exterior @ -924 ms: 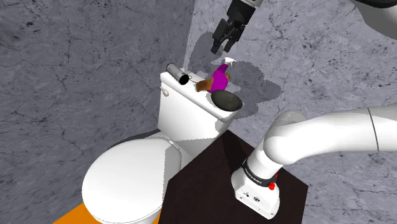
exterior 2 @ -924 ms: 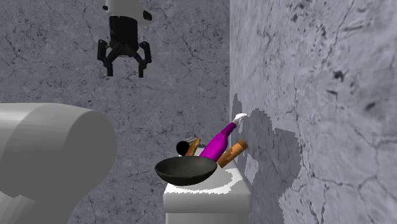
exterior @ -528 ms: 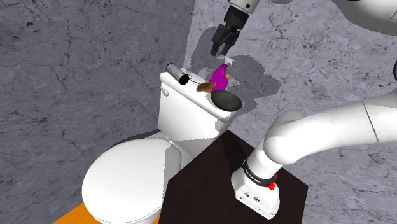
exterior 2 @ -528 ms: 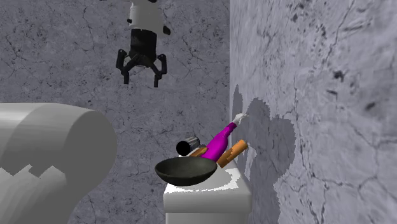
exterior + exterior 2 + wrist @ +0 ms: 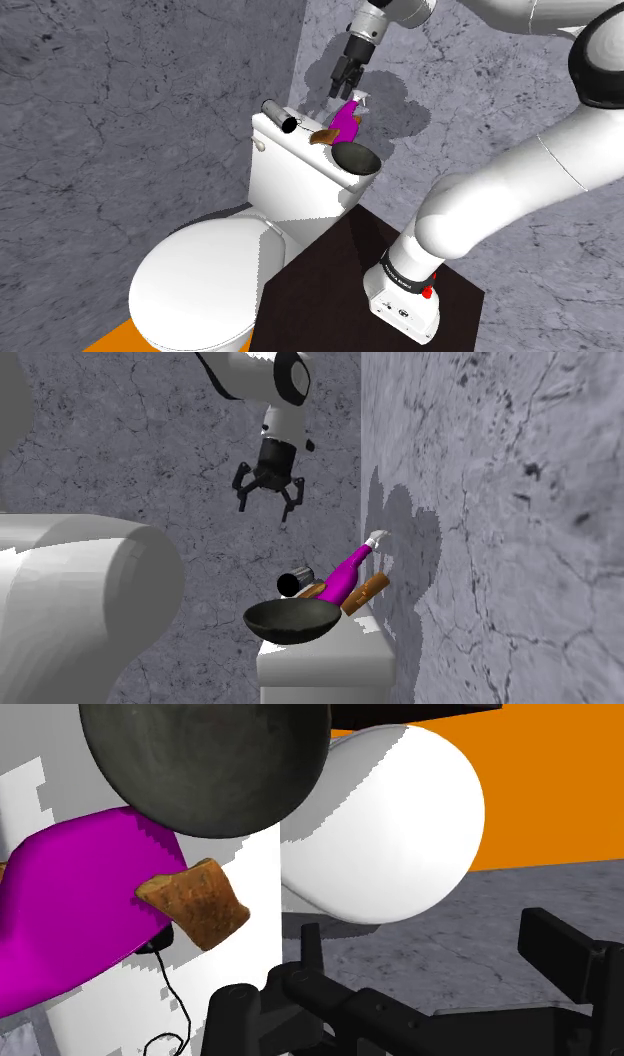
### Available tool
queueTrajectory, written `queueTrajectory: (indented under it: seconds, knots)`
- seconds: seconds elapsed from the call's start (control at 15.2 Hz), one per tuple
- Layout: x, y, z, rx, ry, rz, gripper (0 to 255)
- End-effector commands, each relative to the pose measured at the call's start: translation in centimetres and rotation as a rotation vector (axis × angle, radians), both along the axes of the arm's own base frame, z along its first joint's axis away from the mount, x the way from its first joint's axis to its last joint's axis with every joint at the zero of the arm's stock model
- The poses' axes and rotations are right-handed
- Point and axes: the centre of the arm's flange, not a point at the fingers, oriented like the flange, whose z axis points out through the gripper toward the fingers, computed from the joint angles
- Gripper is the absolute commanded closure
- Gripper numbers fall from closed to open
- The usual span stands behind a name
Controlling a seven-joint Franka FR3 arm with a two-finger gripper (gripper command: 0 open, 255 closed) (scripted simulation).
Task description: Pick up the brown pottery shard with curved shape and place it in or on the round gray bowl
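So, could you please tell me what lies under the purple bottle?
A brown curved shard shows on both sides of the purple bottle, so it seems to pass beneath it, on the toilet tank. The shard's middle is covered by the bottle.

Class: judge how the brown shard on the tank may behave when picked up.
The shard looks rough and stiff, so probably not slippery. About as long as the bowl is wide, likely light. It seems tucked against the purple bottle, which may shift.

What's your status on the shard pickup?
Gripper open, empty, above the toilet tank. Shard on the tank, not yet held. Purple bottle crowds it, bowl alongside.
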Motion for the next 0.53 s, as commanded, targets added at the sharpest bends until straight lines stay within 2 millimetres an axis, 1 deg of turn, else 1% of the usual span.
queueTrajectory:
  seconds: [0.0,0.46]
  knots:
    - [1.8,-2.1,-1.8,0.032,0.025,0.018,0]
    - [7.3,-8.8,-9.0,0.143,0.115,0.075,0]
